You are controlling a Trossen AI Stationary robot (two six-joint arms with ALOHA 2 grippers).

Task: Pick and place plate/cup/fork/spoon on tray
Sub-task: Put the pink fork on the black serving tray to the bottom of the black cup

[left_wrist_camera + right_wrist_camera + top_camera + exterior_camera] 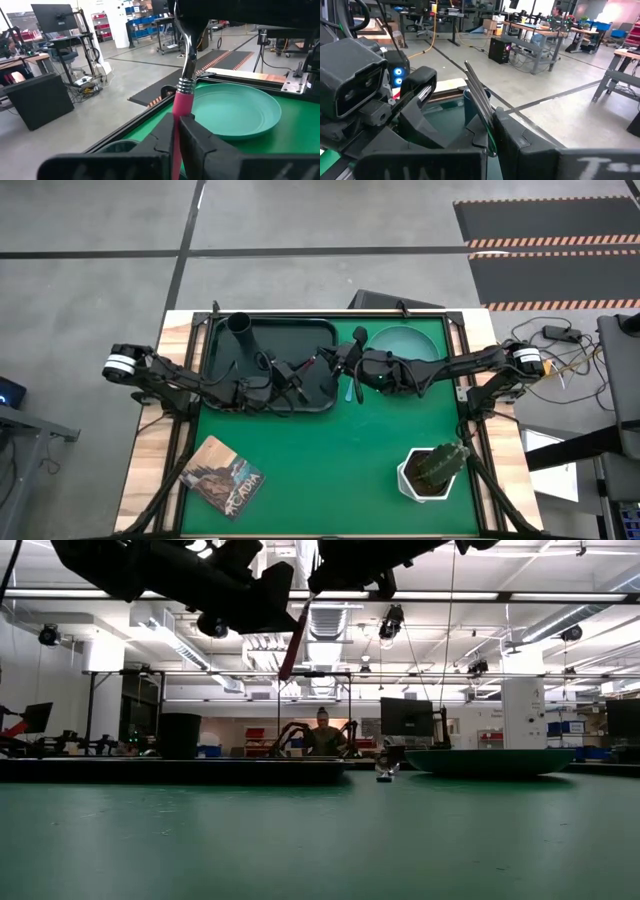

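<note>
The fork (318, 362) hangs in the air over the right end of the black tray (225, 385), held between both grippers. Its pink-red handle (293, 640) slants down. My left gripper (300, 370) is shut on the handle. My right gripper (338, 360) is shut on the metal end. The black cup (240, 326) stands upright in the tray's far left corner. The teal plate (405, 345) lies on the mat at the far right. The blue-handled spoon (350, 390) lies on the mat just right of the tray. My left gripper pinches the fork's pink handle (180, 107) between its two fingers, a little below the metal neck, coming level from the table's left. The handle runs on down past the fingers, clear of the tray. My right gripper pinches the fork's silver tine end (479, 102) between its two fingers, coming from the table's right. The fork is lifted clear and tilted, metal end up.
A white pot with a green plant (432, 470) stands near the front right. A picture book (222, 477) lies at the front left. A person (322, 735) sits in the room far behind the table.
</note>
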